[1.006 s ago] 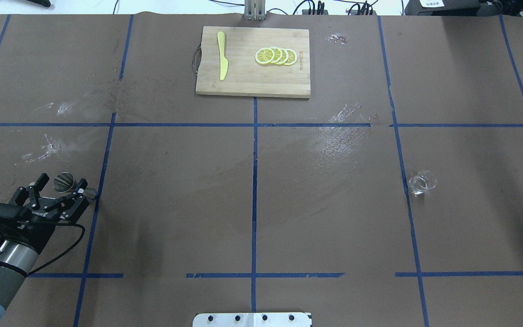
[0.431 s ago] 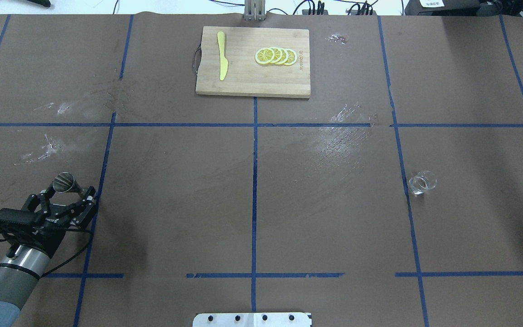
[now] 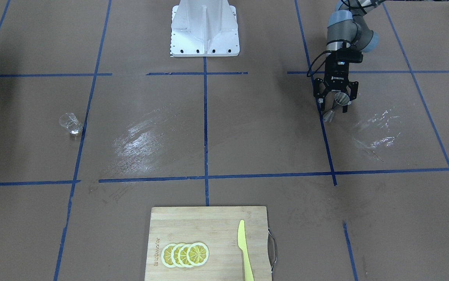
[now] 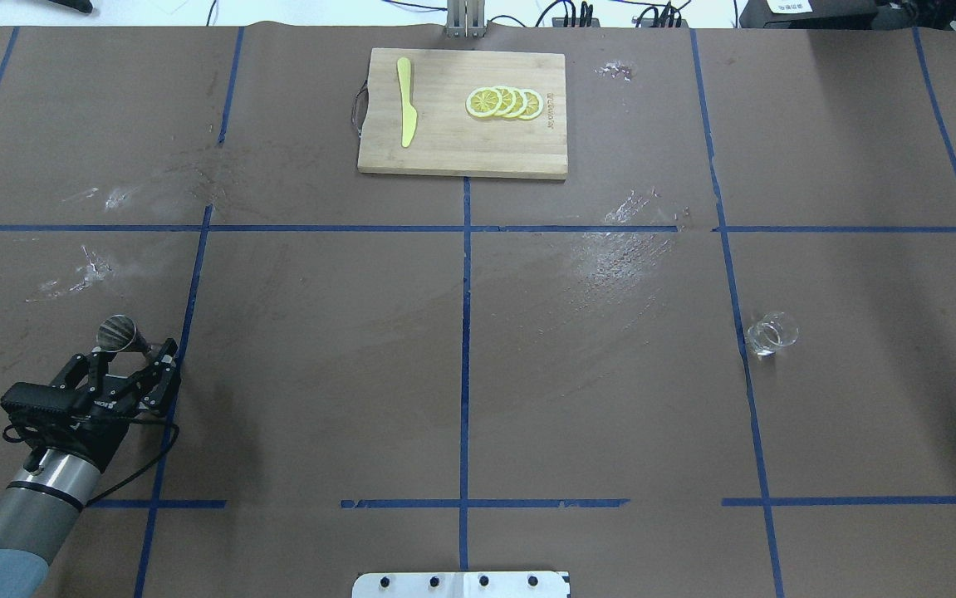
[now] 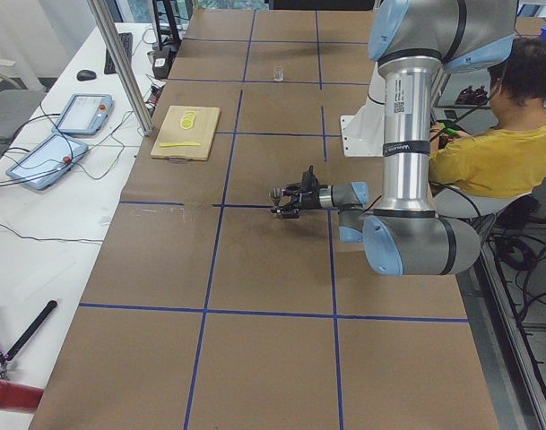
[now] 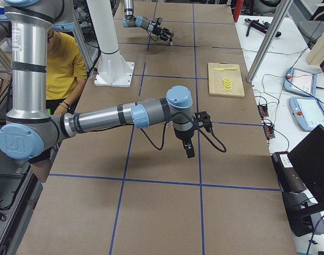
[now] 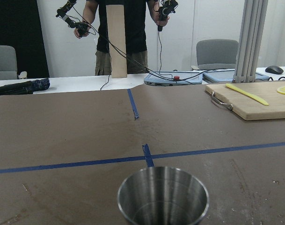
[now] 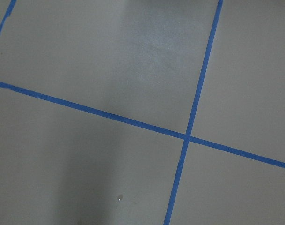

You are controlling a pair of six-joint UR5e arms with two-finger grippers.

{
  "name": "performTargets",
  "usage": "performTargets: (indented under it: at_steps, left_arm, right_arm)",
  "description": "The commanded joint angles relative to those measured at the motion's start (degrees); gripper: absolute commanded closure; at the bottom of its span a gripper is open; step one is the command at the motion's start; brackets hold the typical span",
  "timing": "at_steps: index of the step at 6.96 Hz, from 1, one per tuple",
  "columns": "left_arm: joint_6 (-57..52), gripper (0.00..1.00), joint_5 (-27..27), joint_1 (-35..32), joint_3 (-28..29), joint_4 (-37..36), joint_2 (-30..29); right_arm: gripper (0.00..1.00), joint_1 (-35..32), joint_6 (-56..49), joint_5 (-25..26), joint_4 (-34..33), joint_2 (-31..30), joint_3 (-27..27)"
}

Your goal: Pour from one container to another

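Observation:
The metal jigger stands upright on the table at the near left, and its lower cone is hidden under my left gripper. That gripper is open and level with the table, with a finger on each side of the jigger; I see no contact. The left wrist view shows the jigger's rim close up at the bottom centre. The clear glass stands alone at the right, also seen as the glass from the front. My right gripper hangs above bare table, and it is open.
A wooden cutting board at the far centre carries a yellow knife and lemon slices. Blue tape lines grid the brown table cover. The robot's white base plate sits at the near middle edge. An operator sits behind the robot.
My left gripper has moved down, bringing its fingers in on both sides of the jigger, and they look closer together. The jigger and the glass have not moved.

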State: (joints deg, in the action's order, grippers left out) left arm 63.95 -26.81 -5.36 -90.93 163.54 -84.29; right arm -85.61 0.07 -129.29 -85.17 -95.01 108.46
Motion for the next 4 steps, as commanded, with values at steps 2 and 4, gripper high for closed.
performTargets:
  at_steps: [2, 4]
  left_arm:
    - [1.52, 0.52, 0.0, 0.0, 0.84, 0.03, -0.17]
    - [1.61, 0.52, 0.0, 0.18, 0.93, 0.03, -0.17]
  right_arm:
    - [0.0, 0.0, 0.02, 0.0, 0.0, 0.0, 0.35]
    - [0.0, 0.0, 0.02, 0.0, 0.0, 0.0, 0.35]
